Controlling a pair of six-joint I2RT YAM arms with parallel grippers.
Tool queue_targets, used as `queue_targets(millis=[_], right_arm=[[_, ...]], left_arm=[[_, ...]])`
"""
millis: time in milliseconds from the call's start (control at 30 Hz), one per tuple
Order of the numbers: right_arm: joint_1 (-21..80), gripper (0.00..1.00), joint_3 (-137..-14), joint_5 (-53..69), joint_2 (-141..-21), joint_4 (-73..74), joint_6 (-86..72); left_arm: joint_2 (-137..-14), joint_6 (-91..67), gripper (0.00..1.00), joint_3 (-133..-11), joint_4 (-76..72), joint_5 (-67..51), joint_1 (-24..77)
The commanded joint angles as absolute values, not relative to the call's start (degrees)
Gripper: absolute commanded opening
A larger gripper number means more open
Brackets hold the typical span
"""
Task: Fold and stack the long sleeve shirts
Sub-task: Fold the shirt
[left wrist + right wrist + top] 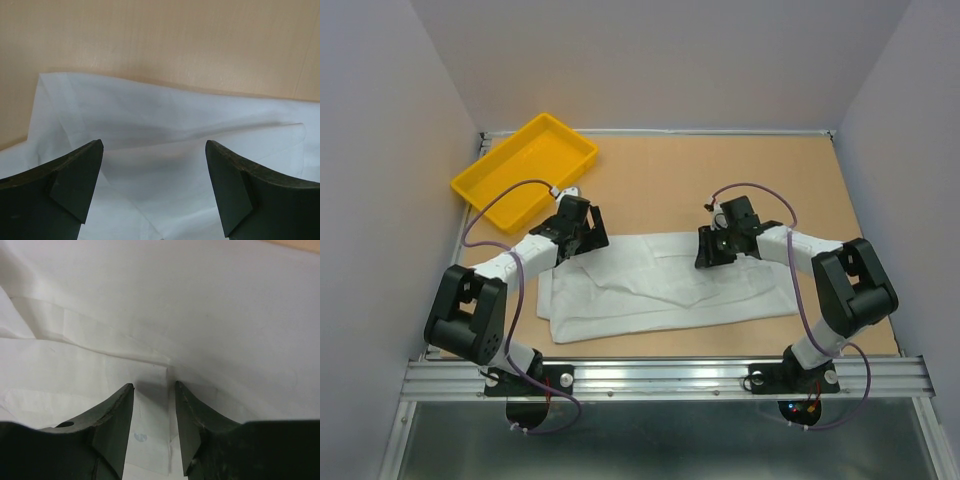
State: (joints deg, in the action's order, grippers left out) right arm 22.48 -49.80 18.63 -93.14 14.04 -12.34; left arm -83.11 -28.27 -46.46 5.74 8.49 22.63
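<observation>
One white long sleeve shirt point(670, 285) lies partly folded and wrinkled across the middle of the table. My left gripper point(582, 238) is over its far left corner. In the left wrist view the left gripper point(154, 147) is wide open and empty above the shirt point(165, 125), whose far edge meets bare table. My right gripper point(712, 250) is at the shirt's far edge right of centre. In the right wrist view the right gripper point(154, 386) has a narrow gap between its jaws, low over the flat button strip point(150, 430), not pinching it.
A yellow plastic tray point(578, 142) stands at the far left corner, just beyond the left arm. Grey walls close the table on three sides. A metal rail point(660, 375) runs along the near edge. Bare brown table shows beyond the shirt.
</observation>
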Motion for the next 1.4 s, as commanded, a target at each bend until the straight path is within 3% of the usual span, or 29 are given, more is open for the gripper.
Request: queue_targets(millis=[0,233,533,1000,1367], right_arm=[[23.4,0.44,-53.3,20.9,-92.7,12.4,-10.3],[23.8,0.38,-54.1,22.9,-93.7,12.3,-9.8],[24.1,0.01,-53.8,24.0,-91.7,12.6,-9.8],[25.7,0.01,-50.6,41.0,-69.1,30.9,-8.2],[25.9,0.01,-49.0,51.9,-47.0,39.7,-10.0]], left_arm=[[-84.3,-27.2,0.95,-48.1,4.8,8.3,22.1],[-85.3,-26.9,0.95,-48.3,4.7,7.9,21.6],[-84.8,-26.5,0.95,-48.9,5.0,8.3,20.9],[-84.2,-27.3,0.95,-52.6,7.6,10.9,19.7],[-94.6,-28.8,0.95,-58.5,7.3,8.8,18.6]])
